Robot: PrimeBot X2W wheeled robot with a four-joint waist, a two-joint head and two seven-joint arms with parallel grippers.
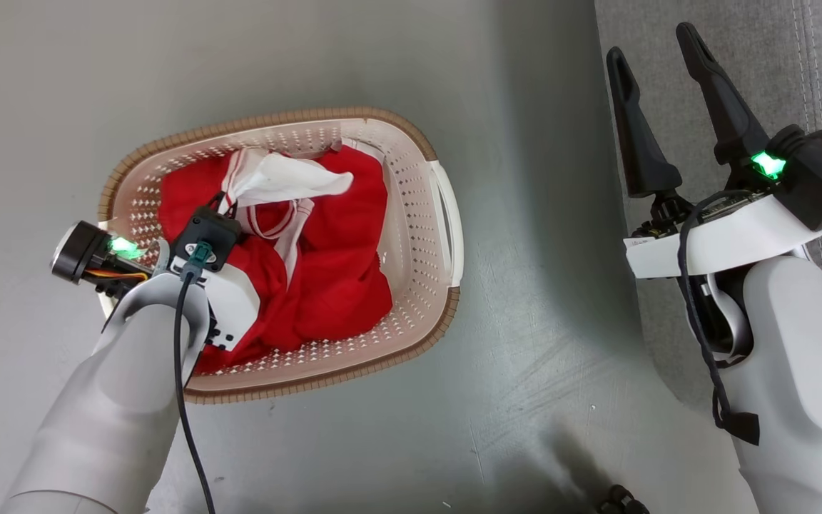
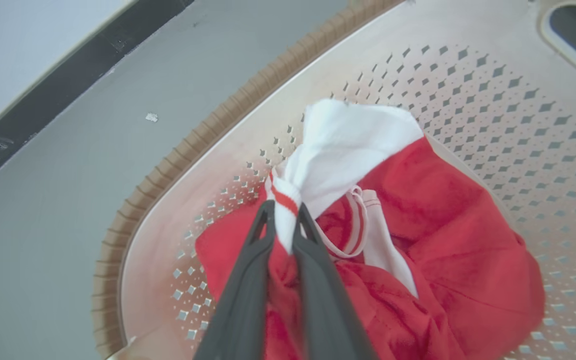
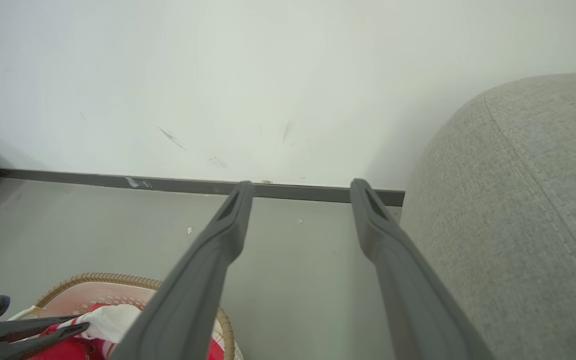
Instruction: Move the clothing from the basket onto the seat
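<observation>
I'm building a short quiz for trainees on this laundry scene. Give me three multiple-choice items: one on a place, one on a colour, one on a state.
1. The clothing lies: A on a shelf; B in the basket; C on a table.
2. The basket's rim is: A brown; B blue; C black.
3. Jaws of the right gripper stand: A shut on clothing; B shut on the rim; C apart, empty.
Answers: 1 B, the red heap sits within the holed walls; 2 A, a brown woven-look band tops it; 3 C, a wide bare gap shows between them.
</observation>
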